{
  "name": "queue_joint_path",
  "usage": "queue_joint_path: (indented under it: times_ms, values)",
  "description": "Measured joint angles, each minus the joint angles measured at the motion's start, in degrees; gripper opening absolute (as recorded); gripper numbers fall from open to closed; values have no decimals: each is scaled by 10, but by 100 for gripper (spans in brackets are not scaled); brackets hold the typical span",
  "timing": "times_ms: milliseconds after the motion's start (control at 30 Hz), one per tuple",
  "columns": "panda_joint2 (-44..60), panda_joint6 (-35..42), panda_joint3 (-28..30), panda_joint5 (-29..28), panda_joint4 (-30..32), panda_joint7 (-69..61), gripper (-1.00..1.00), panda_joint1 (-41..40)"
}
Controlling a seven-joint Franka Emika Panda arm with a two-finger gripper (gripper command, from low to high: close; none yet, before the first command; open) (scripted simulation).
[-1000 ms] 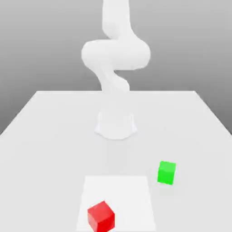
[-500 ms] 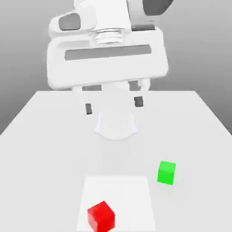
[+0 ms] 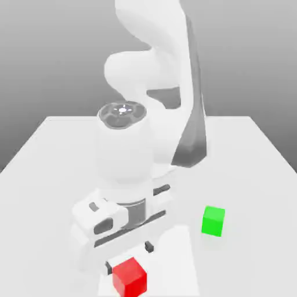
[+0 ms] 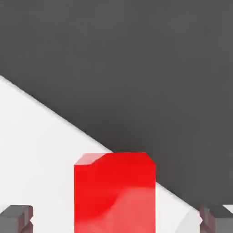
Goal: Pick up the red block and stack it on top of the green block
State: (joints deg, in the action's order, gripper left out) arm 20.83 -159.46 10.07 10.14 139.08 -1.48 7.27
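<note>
The arm (image 3: 151,87) was bent forward over the white table (image 3: 255,168), with its hand low near the table's front edge. The gripper (image 3: 129,256) pointed down just above the red block (image 3: 129,277), and its two dark fingertips (image 3: 149,246) stood wide apart with nothing held between them.

The red block sat on a slightly brighter square patch (image 3: 180,261) of the table, near the front edge in the exterior view. Seen from there, the fingertips sat just behind the block's top; whether they touched it was hard to tell from that angle, though they looked to be a little clear of it.

In the hand view, the red block (image 4: 114,193) lay between the two dark fingers (image 4: 17,217), one at each lower corner, with white table showing on both sides of it. The gripper (image 4: 116,218) was centred on the block and not closed on it.

The green block (image 3: 213,221) rested on the table toward the exterior view's right of the red block and somewhat farther back, well apart from it and from the hand.
</note>
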Motion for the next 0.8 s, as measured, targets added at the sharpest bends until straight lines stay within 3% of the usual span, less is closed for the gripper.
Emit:
queue_joint_path:
  times_ms: [33, 267, 433, 800]
  values:
    - [17, -14, -7, 7, -3, -6, -100, -6]
    - [19, -14, -9, 7, -3, -6, -100, -7]
    - [-71, 56, 17, -34, 16, 25, -100, 16]
    - [-286, 65, -91, -60, 223, 61, -100, 168]
